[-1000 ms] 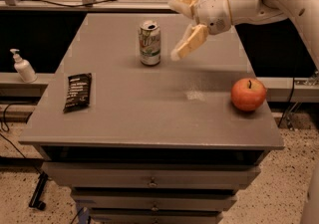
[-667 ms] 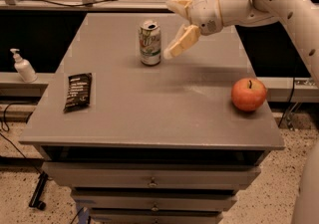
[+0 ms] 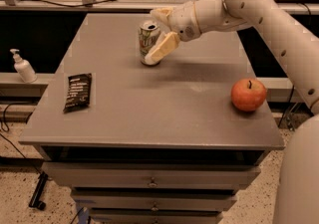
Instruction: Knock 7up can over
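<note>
The 7up can (image 3: pixel 147 40) stands upright on the grey table (image 3: pixel 149 98), towards the back middle. It has a white-silver and green body and a silver top with a pull-tab. My gripper (image 3: pixel 160 31) comes in from the right on a white arm and is right beside the can. Its fingers are spread open: one cream finger (image 3: pixel 163 48) lies across the front right of the can's lower half, and the other finger (image 3: pixel 160 13) sits behind the can's top. The can's right side is partly hidden by the front finger.
A red apple (image 3: pixel 248 94) sits near the table's right edge. A dark snack packet (image 3: pixel 78 91) lies at the left front. A white pump bottle (image 3: pixel 23 67) stands on a lower ledge to the left. Drawers are below the tabletop.
My gripper has moved left towards the can, from a small gap beside it to its fingers overlapping the can. The can still stands upright in the same place.
</note>
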### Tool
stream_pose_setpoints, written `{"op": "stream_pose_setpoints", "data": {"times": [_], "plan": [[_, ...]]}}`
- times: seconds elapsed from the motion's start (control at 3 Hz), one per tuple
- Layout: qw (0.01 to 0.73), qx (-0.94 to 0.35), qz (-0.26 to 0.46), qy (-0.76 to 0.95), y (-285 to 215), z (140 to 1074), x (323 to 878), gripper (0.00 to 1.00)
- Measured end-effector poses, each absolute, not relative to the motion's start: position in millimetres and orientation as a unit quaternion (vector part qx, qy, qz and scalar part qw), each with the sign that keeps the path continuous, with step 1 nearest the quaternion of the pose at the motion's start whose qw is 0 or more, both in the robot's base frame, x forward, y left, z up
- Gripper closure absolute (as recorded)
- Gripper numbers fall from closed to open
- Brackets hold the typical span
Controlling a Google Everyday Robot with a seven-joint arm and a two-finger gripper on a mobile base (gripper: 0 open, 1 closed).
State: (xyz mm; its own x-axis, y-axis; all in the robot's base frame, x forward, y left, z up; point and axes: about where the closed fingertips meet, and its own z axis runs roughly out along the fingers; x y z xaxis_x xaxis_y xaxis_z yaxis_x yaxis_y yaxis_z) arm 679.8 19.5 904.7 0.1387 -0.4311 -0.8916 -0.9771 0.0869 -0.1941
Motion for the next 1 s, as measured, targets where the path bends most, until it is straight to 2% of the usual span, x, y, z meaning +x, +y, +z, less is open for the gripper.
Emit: {"op": "stream_pose_setpoints", "data": {"times": [0.67, 1.0], "plan": [[0.445, -0.603, 0.303, 0.589, 29, 892, 685, 0.00], [0.430, -0.619, 0.326, 0.571, 25, 904, 661, 0.00]]}}
